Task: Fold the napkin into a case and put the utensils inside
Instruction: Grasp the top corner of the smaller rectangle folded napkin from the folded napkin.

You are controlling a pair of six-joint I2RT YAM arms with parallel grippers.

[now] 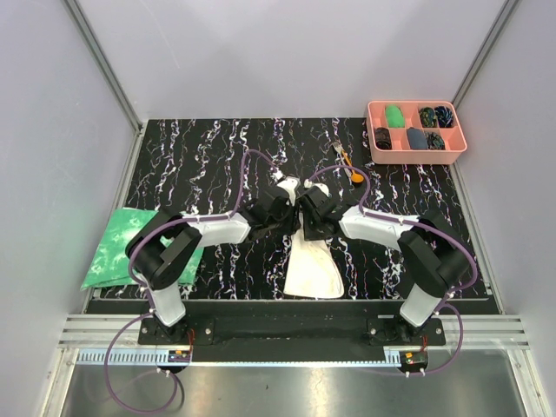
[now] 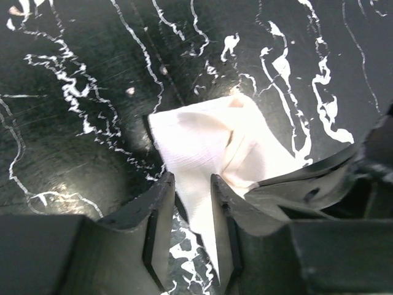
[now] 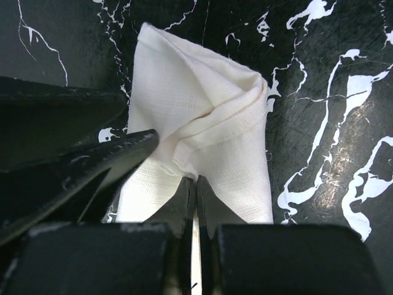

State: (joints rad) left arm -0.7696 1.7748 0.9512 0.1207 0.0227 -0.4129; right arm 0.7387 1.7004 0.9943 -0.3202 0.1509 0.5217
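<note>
From above we see a black table [image 1: 208, 156] veined with white, and two robot arms meeting over its middle. The napkin [image 1: 314, 265], a cream-white cloth, lies crumpled and partly folded just under the meeting point. It spreads toward 6 o'clock, close to the near edge.

The right gripper [image 3: 196, 181] is closed tight. Its tips pinch the napkin toward its far end, and the cloth rises from there into a soft ridge toward 12 o'clock in the right wrist view.

The left gripper [image 2: 190, 181] comes in from the 9 o'clock side. Its jaws are a little apart, with a strip of the napkin lying in the gap. We see no pinch on the cloth.

The utensils [image 1: 347, 162], a fork and an orange spoon, lie together at 1 o'clock from the napkin, well apart from it. A pink tray [image 1: 460, 143] sits at 2 o'clock in the far corner. A green cloth [image 1: 117, 248] hangs over the table's edge at 9 o'clock.
</note>
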